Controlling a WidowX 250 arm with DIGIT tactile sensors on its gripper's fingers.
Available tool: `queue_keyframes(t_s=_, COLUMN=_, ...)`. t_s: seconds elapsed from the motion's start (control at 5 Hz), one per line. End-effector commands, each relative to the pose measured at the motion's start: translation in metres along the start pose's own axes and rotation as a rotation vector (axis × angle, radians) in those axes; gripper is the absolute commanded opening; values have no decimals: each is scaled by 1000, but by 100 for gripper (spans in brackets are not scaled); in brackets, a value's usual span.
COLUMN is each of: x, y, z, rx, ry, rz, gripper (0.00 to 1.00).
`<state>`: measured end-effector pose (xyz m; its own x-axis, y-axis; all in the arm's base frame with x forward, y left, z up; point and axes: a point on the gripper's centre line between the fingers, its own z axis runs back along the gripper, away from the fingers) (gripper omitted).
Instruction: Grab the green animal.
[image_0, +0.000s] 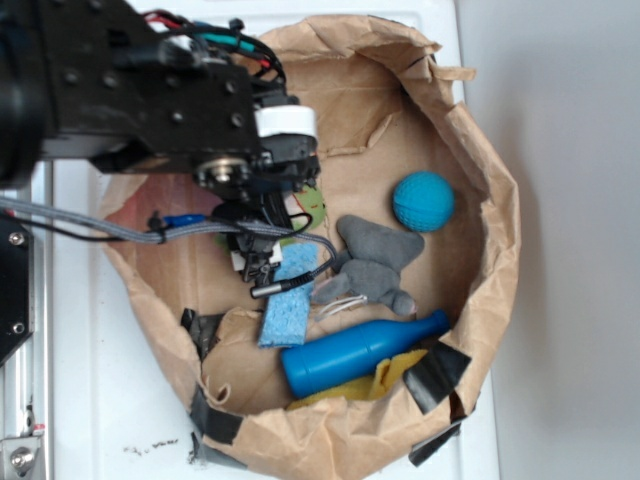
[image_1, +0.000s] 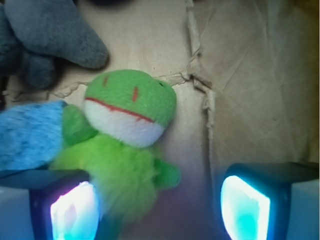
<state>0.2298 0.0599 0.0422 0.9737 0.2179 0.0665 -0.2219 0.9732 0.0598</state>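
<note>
Hand (image_1: 160, 207), fingers apart, poised above the green plush frog (image_1: 127, 135), which lies on the paper bag's floor (image_1: 250, 75) beside a blue sponge (image_1: 27, 135), offset toward the left finger (image_1: 67, 210), apparently for straddling.

Exterior view: bright, even light; white worktop (image_0: 80, 380) close to washed out, shadows soft and faint inside the paper bag (image_0: 480, 300). Moderate sharpness, slight overall softness. Wrist view: softer, close-range blur; green animal (image_1: 125, 135) fuzzy at the edges, lower body smeared. Finger pads (image_1: 245, 207) glare cyan-white, overexposed, casting a bluish-purple tint on the paper between them. Corners dim
</note>
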Motion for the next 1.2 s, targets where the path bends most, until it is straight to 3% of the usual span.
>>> queue_keyframes(t_s=0.0, x=-7, y=-4, z=14, rx=-61, ry=35, rz=-6, gripper=100)
queue_keyframes(t_s=0.6, x=-5, y=-3, z=47, rx=-162, ry=44, rz=14, gripper=100)
queue_keyframes(t_s=1.0, x=-4, y=-10, z=33, rx=-164, ry=16, rz=10, gripper=100)
